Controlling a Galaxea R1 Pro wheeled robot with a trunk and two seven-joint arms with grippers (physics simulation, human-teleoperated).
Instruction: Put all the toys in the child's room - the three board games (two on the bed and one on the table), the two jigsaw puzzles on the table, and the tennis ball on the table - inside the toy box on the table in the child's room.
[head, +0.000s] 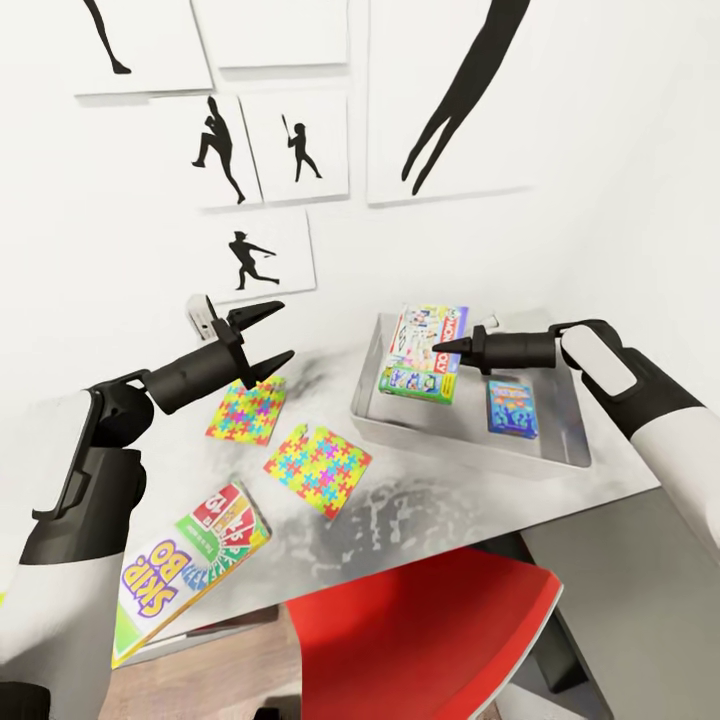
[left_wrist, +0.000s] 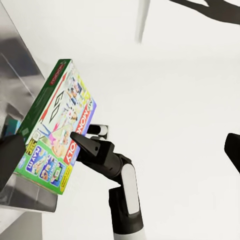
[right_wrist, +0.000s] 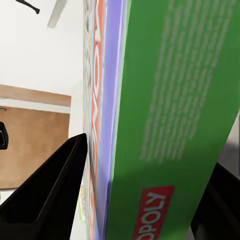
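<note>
Now the right gripper (head: 440, 352) is clamping the Monopoly box (head: 426, 352) over the toy box (head: 470, 440).
Its fingers are gripping the box's edge, the small blue box (head: 513, 408) lying inside the tray; the left gripper (head: 268, 340) is hovering, fingers apart, above two jigsaw puzzles (head: 318, 468) on the table (head: 430, 500), beside the Skip-Bo box (head: 190, 565).

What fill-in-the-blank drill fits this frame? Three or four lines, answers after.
1. The right gripper is shut on the ____ box.
2. The small blue box lies inside the ____.
3. The number of puzzles lying on the table is ____.
4. The left gripper is open and holds ____.

Answers: Monopoly; toy box; two; nothing
</note>
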